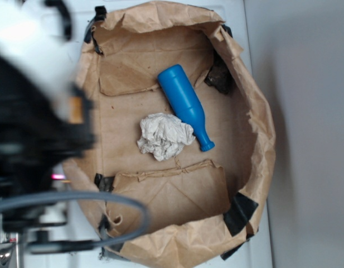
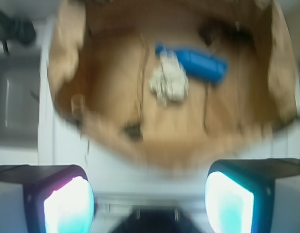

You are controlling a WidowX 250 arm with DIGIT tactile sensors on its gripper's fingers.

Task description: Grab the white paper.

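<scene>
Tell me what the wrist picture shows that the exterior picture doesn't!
Only the wrist view shows the gripper with its two glowing fingertips spread apart. Only the exterior view shows the dark robot arm and the grey cable. Both show the brown paper bag, the white paper and the blue bottle touching it.

Black, blurred arm (image 1: 32,139) filling the left of the exterior frame, with an orange patch and a small pink glow (likely an indicator light). Grey cable (image 1: 77,196) looping at lower left. Two dark fingers (image 2: 57,196) with glowing pale cyan-white pads along the wrist frame's bottom.
</scene>
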